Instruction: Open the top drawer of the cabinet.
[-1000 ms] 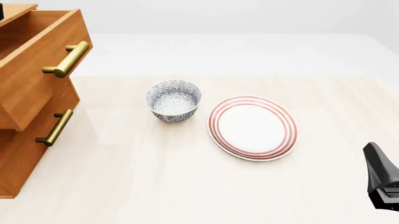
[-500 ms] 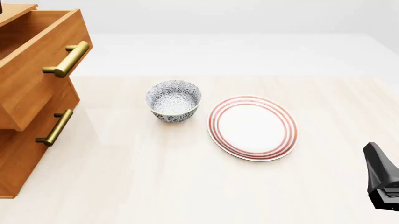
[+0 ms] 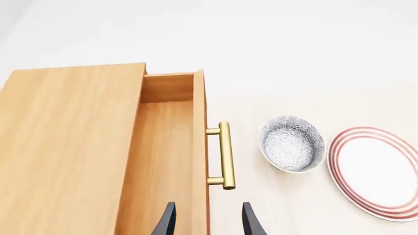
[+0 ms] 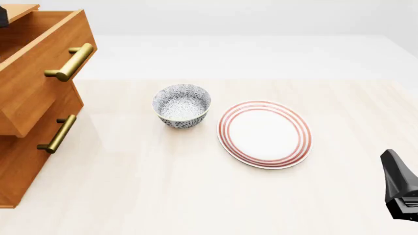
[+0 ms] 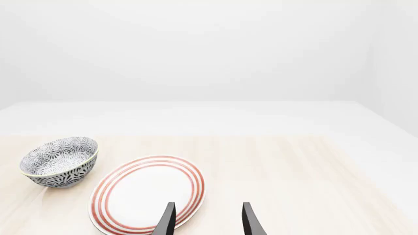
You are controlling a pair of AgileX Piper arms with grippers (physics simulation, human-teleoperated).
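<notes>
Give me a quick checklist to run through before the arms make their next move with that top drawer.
1. Top drawer pulled out of the cabinet: ok, its front stands well forward of the drawer below and its inside shows in the left wrist view.
2. Left end effector free of the brass handle: ok, fingers apart, nothing between them, above the drawer's front edge.
3. Right end effector empty: ok, open to the right of the striped plate.
4. Bowl and plate away from the drawer: ok, both stand apart from it on the table.
5. Drawer at full travel: cannot tell.
</notes>
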